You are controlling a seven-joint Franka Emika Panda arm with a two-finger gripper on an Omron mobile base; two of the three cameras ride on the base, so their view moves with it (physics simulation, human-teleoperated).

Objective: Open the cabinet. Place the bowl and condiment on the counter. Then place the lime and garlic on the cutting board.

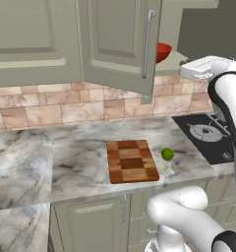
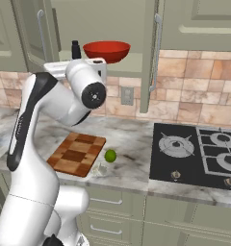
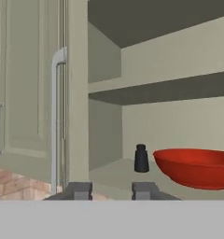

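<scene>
Arm raised high, hand (image 3: 112, 190) level, fingers slightly parted and empty

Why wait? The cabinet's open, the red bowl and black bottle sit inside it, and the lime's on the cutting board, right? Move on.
Not quite: the lime lies on the counter beside the cutting board, as the left base view shows. The rest holds: cabinet open, bowl and bottle inside.

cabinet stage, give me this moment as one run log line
cabinet: doors open | bowl, condiment: on shelf | gripper: open, empty, facing shelf | lime, garlic: beside cutting board
</scene>
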